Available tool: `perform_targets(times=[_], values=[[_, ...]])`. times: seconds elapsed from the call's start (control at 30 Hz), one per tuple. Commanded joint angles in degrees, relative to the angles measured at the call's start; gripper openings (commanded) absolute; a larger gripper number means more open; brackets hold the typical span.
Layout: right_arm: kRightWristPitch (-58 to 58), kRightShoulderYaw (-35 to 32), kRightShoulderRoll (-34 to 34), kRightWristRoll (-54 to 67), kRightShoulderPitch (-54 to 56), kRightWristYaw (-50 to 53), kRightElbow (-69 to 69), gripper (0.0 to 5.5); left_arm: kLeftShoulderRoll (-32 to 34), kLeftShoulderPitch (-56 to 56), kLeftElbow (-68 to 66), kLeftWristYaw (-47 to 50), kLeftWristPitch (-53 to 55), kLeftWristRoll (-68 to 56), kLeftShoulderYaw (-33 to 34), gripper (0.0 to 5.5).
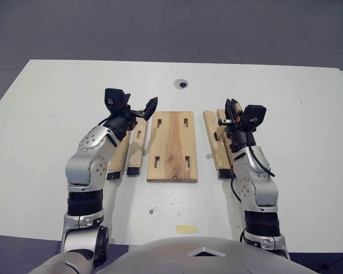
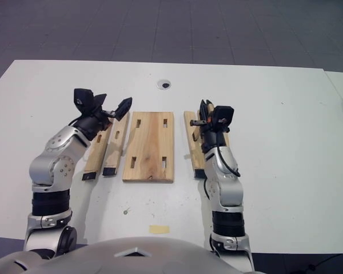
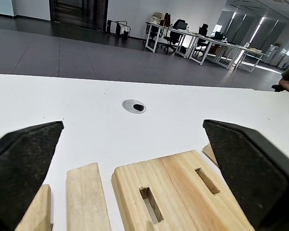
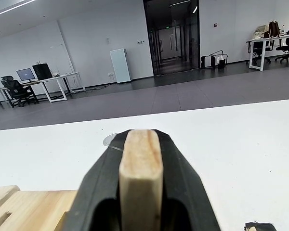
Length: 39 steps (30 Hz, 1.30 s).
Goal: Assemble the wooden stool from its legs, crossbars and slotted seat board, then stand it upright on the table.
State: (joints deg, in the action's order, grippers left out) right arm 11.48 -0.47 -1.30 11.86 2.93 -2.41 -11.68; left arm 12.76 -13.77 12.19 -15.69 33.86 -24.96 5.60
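Early going: the slotted seat board [image 1: 171,145] lies flat mid-table with the legs [image 1: 136,153] just left of it. The right gripper [image 1: 233,114] is clamped on a wooden piece [image 4: 138,183], raised just right of the board. The left gripper [image 1: 132,104] hovers wide open and empty over those legs. Next, I'd say, that piece wants lining up with a slot.

Table [image 1: 57,103]: carries everything.
Seat board [image 1: 171,145]: flat at the table's middle, long sides running from near edge to far edge.
Left bars [image 1: 137,145]: two, side by side, just beside the board's left side.
Right bars [image 1: 212,142]: two, side by side, just beside the board's right side.
Cable hole [image 1: 182,84]: behind the board, toward the far edge.
Paper note [image 1: 186,229]: before the board, near the near edge.
Left gripper [image 1: 134,105]: over the left bars' far ends, fingers apart.
Right gripper [image 1: 233,111]: over the right bars, clamped on a wooden piece [image 4: 139,178].
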Motion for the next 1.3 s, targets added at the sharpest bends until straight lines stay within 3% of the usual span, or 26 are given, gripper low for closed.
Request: perform_targets(times=[0.03, 0.4, 0.5, 0.6, 0.97, 1.3], values=[[0.9, -0.4, -0.4, 0.0, -3.4, -0.2, 5.1, 0.41, 0.7, -0.7, -0.4, 0.2, 0.5, 0.5, 0.6, 5.4], [8.1, -4.0, -3.9, 8.0, -3.6, 3.1, 2.6, 0.41, 2.0, -0.5, 0.1, -0.4, 0.3, 2.3, -1.1, 5.4], [6.0, 0.7, 1.6, 1.6, -4.9, 0.6, 0.7, 0.41, 2.0, 0.1, 0.3, -0.5, 0.3, 2.4, -1.2, 5.4], [4.8, 1.4, 3.3, -0.3, -6.2, -0.5, 1.2, 0.41, 2.4, 1.0, 0.2, -0.7, 0.0, 2.7, -1.0, 5.4], [-10.3, 0.6, 2.9, -0.2, -6.9, -5.3, 7.7, 0.41, 1.7, 1.3, -1.1, -1.1, -0.8, 3.4, -0.9, 5.4], [-11.7, -0.1, 3.2, -0.2, -4.4, -5.3, 7.6, 0.41, 1.8, 0.9, -2.0, -1.5, -1.6, 3.7, -1.0, 5.4]])
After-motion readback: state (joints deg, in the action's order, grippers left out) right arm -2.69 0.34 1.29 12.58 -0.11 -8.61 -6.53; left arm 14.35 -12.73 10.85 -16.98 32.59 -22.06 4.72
